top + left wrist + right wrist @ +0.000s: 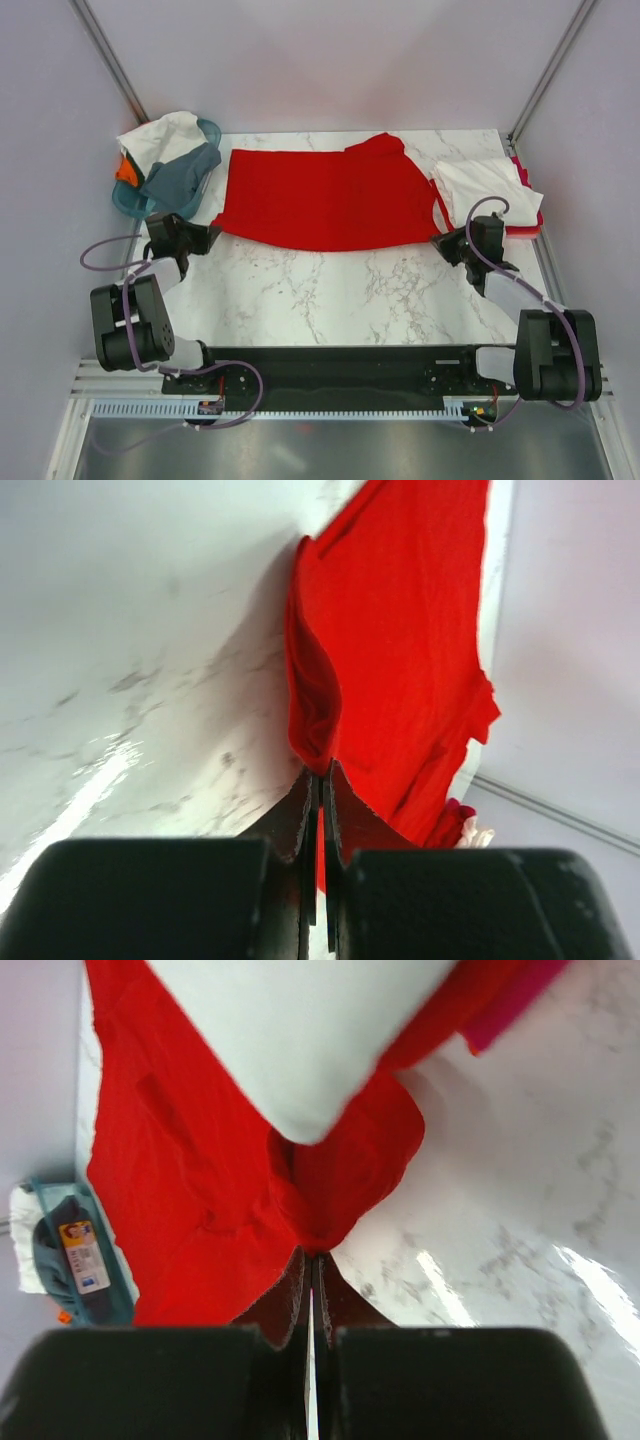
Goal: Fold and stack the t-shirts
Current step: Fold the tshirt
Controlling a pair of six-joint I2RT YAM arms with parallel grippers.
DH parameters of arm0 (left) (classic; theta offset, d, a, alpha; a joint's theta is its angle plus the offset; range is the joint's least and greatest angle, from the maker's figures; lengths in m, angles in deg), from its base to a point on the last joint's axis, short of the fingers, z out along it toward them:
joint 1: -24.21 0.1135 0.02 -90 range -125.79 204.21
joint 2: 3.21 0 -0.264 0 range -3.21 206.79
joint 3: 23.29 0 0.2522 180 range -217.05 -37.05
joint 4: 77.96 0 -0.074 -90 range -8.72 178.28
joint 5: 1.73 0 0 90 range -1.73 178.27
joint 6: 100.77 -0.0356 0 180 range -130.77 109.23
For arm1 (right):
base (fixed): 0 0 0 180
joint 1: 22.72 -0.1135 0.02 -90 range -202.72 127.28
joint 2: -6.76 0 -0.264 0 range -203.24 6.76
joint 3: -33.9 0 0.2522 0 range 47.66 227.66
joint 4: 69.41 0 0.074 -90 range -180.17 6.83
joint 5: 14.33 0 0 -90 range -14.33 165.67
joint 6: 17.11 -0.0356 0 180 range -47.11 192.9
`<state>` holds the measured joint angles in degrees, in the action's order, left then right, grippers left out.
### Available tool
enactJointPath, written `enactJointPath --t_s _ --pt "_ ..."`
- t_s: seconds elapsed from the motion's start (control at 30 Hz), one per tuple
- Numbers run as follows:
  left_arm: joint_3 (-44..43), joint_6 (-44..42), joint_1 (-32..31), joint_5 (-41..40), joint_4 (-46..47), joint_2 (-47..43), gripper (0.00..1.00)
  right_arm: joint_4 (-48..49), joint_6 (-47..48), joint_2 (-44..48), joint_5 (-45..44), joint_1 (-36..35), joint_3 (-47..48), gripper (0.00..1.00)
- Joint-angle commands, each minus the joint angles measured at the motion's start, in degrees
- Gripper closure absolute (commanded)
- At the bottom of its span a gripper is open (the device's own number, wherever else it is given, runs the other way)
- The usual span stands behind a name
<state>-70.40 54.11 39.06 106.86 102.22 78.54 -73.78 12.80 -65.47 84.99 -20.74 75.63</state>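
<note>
A bright red t-shirt (325, 195) lies spread across the far middle of the marble table. My left gripper (207, 237) is shut on its near left corner, and the left wrist view shows the red cloth (390, 650) pinched between the jaws. My right gripper (440, 243) is shut on its near right corner, where the red cloth (220, 1190) bunches at the jaws. A folded white t-shirt (485, 185) lies on a red and pink stack (528, 222) at the right; it also shows in the right wrist view (300, 1030).
A teal basket (130, 200) at the far left holds white, grey and orange t-shirts (175, 165). The booth's walls and frame posts stand close on both sides. Bare marble (320, 290) lies between the red shirt and the arm bases.
</note>
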Motion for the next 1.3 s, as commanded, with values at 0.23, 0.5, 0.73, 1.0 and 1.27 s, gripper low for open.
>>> enactJointPath --t_s 0.23,0.5,0.73,1.0,1.27 --pt "7.7 -10.4 3.1 0.0 -7.9 -12.0 0.98 -15.8 5.6 8.4 -7.7 -0.5 -4.0 1.0" --pt "12.8 -13.6 3.3 -2.7 -13.3 -18.9 0.98 -19.2 5.4 13.3 -8.3 -1.1 -8.2 0.94" --pt "16.5 -13.4 3.3 -4.8 -19.2 -26.4 0.59 -24.0 4.5 21.7 -9.0 -1.1 -9.6 0.63" --pt "13.4 -15.4 3.3 -7.0 -27.3 -40.8 0.18 -29.7 8.9 28.5 -12.8 -1.4 -3.5 0.46" --pt "4.1 -20.5 0.8 -1.6 -23.1 -33.0 0.2 -20.9 18.2 17.2 -10.1 -5.7 7.6 0.5"
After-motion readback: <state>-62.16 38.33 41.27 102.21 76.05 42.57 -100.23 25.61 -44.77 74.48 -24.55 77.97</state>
